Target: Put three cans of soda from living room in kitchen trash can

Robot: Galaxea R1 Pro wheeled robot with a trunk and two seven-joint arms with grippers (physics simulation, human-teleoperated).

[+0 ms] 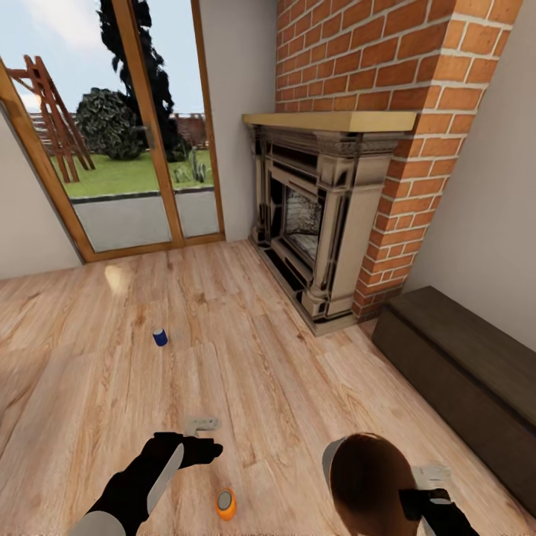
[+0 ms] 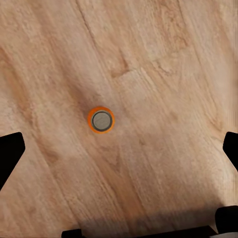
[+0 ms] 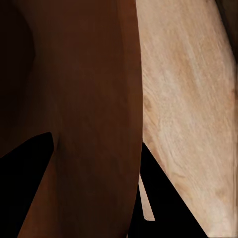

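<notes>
The orange soda can stood upright on the wood-plank floor, directly below the left gripper, whose fingers were spread wide apart, well above it. The dark blue can stood farther ahead. The right gripper had its fingers clamped on the rim of the bin, one finger inside, one outside.

- Trash can: its lower part is cut off by the head view's bottom edge; the right wrist view shows its copper-brown inside too close to make out its shape.
- Right end effector: at the can's right rim, one finger inside, one outside.
- Dark bench: cut by the right edge.
- Blue can: too small for markings.
</notes>
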